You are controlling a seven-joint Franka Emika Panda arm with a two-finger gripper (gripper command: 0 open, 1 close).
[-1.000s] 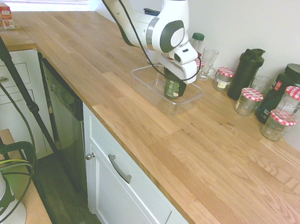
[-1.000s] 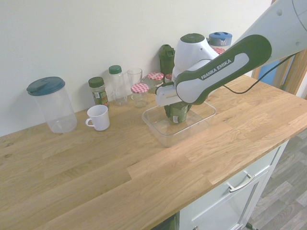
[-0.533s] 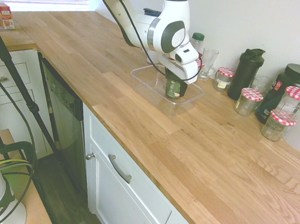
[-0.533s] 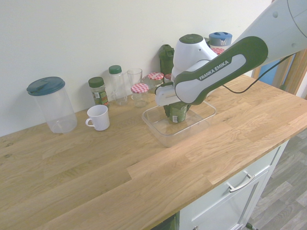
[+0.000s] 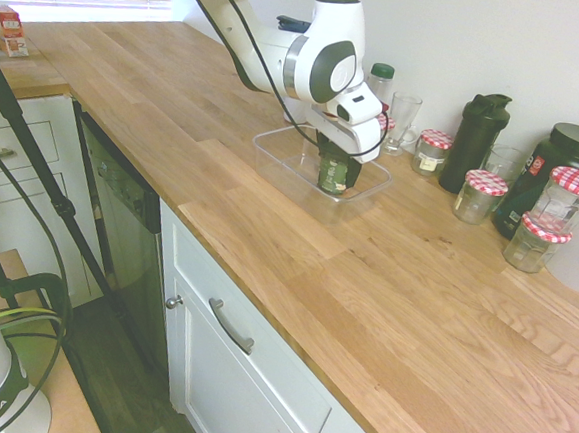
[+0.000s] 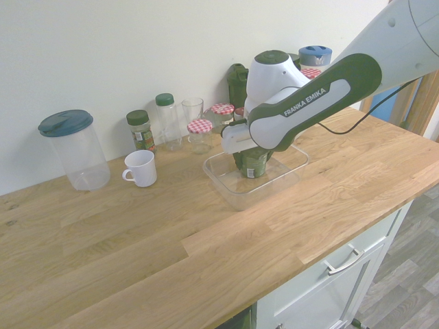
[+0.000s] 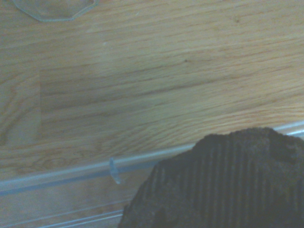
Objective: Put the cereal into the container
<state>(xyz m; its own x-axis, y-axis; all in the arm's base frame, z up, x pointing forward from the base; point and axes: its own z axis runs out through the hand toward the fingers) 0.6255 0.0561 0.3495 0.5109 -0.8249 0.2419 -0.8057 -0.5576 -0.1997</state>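
1. Over by the wall side of the wooden table [image 5: 270,205], the white arm's claw [image 5: 335,158] is hanging right above the clear tub [image 5: 275,147], with the green cereal cup [image 5: 334,174] under it.
2. That cup sits inside the tub's walls in both outside views, upright or close to it. I can't tell if its base is flat on the tub floor or just off it.
3. The claw looks clamped around the upper part of the cup, near the lid. The white wrist housing hides the fingers a lot, so that's my read, not a sure thing.
4. Up close from the wrist, the dark ridged lid [image 7: 223,185] fills a corner, with the tub's clear rim [image 7: 71,167] running past it.
5. Handling guess: it's a small, light cup with thin walls and a crinkly foil top. Squeeze too hard and it'll dent, and smooth sides could slip. Best grip is across the sides just under the rim, where it's stiffest.
6. Jars with red-checked lids [image 5: 485,195] and the black shaker [image 5: 474,141] stand well apart, so nothing's in the way.
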